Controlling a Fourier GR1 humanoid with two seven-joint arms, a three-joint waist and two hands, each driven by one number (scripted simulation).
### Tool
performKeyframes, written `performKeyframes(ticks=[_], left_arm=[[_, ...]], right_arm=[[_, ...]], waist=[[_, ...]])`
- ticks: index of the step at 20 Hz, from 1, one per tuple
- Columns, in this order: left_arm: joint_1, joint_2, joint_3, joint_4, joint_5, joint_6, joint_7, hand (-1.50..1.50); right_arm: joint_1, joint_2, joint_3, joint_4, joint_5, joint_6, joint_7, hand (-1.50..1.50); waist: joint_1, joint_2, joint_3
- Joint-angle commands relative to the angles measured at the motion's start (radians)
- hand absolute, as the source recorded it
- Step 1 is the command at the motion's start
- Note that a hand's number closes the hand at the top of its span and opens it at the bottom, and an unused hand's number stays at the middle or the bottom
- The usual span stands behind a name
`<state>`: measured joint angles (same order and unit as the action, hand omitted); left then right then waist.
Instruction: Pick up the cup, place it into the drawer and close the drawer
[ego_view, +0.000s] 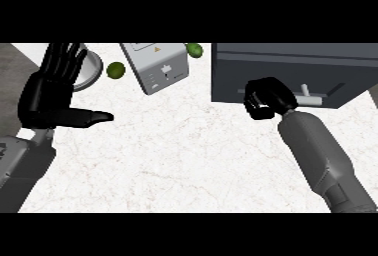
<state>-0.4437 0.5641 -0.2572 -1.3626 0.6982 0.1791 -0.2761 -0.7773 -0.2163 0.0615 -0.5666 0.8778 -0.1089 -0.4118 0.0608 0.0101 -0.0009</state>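
Note:
The dark grey drawer unit (325, 65) stands at the upper right, its front facing me with a pale bar handle (311, 99). No opening into the drawer shows. My right hand (267, 98) is against the drawer front at the handle's left end, fingers curled, and hides that end of the bar. I cannot make out anything inside its curled fingers. No cup is visible anywhere. My left hand (52, 95) rests open at the left edge, fingers up and thumb pointing right.
A grey round dish (91, 70) lies partly behind my left hand's fingers. Two green fruits (116, 70) (194, 49) sit at the back, either side of a tilted pale grey box with buttons (156, 65). White marble counter (170, 150) spreads between the arms.

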Motion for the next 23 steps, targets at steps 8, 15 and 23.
performKeyframes(ticks=[8, 15, 23], left_arm=[[0.015, -0.022, -0.001, -0.003, 0.002, -0.075, -0.016, -1.50], [-0.001, -0.024, 0.009, -0.006, 0.020, -0.097, 0.001, -1.50], [0.018, -0.033, 0.002, 0.013, 0.007, -0.115, -0.016, -1.50]], right_arm=[[-0.212, -0.098, -0.110, 0.282, -0.044, 0.063, -0.032, 1.50], [-0.204, -0.123, -0.147, 0.300, -0.078, 0.058, -0.073, 1.50], [-0.222, -0.147, -0.185, 0.305, -0.114, 0.070, -0.117, 1.50]], waist=[[0.041, 0.033, 0.004], [0.053, 0.044, 0.005], [0.061, 0.046, 0.004]])
